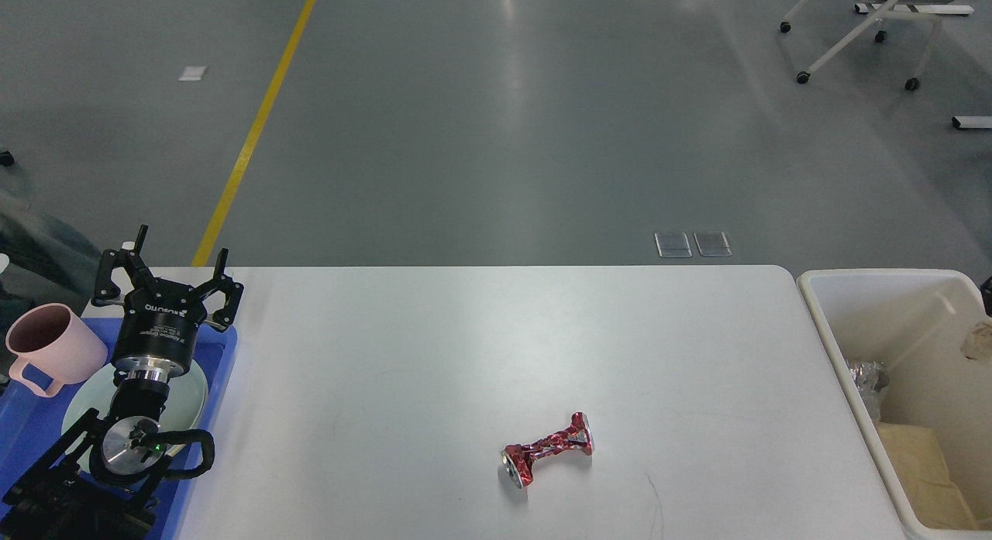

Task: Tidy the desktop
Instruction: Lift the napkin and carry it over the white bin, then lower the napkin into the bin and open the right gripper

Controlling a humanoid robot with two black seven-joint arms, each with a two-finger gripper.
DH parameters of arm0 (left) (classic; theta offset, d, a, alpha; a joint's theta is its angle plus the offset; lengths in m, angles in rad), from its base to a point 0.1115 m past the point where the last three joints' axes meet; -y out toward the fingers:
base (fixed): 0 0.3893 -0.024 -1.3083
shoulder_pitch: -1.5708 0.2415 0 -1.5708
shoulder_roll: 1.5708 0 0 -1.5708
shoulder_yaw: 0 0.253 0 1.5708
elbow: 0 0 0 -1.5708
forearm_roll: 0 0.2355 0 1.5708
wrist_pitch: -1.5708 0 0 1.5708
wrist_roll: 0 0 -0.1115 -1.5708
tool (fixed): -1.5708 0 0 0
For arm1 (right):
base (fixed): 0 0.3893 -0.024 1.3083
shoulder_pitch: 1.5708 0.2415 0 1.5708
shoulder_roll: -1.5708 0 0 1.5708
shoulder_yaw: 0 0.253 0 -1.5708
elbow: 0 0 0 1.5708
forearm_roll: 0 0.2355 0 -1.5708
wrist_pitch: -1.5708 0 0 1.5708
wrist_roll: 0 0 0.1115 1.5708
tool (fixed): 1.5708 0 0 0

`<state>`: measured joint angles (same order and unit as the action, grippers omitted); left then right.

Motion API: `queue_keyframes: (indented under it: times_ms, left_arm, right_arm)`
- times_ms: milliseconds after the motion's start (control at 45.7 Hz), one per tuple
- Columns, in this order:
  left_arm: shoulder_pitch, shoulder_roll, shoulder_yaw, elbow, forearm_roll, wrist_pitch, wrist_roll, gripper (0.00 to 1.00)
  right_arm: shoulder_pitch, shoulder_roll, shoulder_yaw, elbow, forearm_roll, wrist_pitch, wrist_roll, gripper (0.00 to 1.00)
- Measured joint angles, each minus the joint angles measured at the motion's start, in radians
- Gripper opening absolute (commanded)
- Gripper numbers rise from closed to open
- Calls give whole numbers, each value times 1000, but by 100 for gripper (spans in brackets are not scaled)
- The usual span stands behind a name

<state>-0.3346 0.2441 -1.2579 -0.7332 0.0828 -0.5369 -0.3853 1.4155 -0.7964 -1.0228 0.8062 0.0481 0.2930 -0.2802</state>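
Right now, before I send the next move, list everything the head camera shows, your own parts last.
desktop: one, white, fills the middle of the view
crushed can: one, red and silver, lying on the desktop, near-right of centre
bin: one, cream, off the desktop's right end, with crumpled trash inside
tray: one, blue, at the desktop's left end
mug: one, pink, in the tray
plate: one, pale green, in the tray, partly under my left arm
chair: one, white frame on castors, far right on the floor
floor line: one, yellow, far left
left gripper: one, black, open, above the tray
right gripper: out of view
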Motion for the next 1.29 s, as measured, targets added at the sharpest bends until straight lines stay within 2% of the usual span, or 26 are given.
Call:
queue_keyframes:
  times_ms: [219, 481, 656, 984, 1006, 1028, 1116, 1138, 1291]
  left_arm:
    - [0, 0, 0, 0, 0, 0, 0, 96]
    - [0, 0, 0, 0, 0, 0, 0, 96]
    - [-1, 0, 0, 0, 0, 0, 0, 96]
    - [-1, 0, 0, 0, 0, 0, 0, 96]
    - [-1, 0, 0, 0, 0, 0, 0, 96]
    - [-1, 0, 0, 0, 0, 0, 0, 96]
    - [-1, 0, 0, 0, 0, 0, 0, 96]
    - [-1, 0, 0, 0, 0, 0, 0, 96]
    - [-1, 0, 0, 0, 0, 0, 1, 96]
  right_arm:
    - [-405, 153, 200, -270, -10, -175, 1, 0]
    - [-685, 398, 242, -554, -6, -360, 3, 0]
    - [-771, 493, 240, -639, -6, -410, 5, 0]
    - [-791, 513, 243, -648, 0, -417, 4, 0]
    - [-791, 512, 243, -648, 0, -417, 4, 4]
    - [-791, 511, 243, -648, 1, -417, 4, 17]
    - [-791, 507, 241, -647, 1, -419, 4, 88]
    - [-791, 506, 241, -647, 1, -422, 4, 100]
    - [-788, 502, 238, -644, 2, -485, 3, 100]
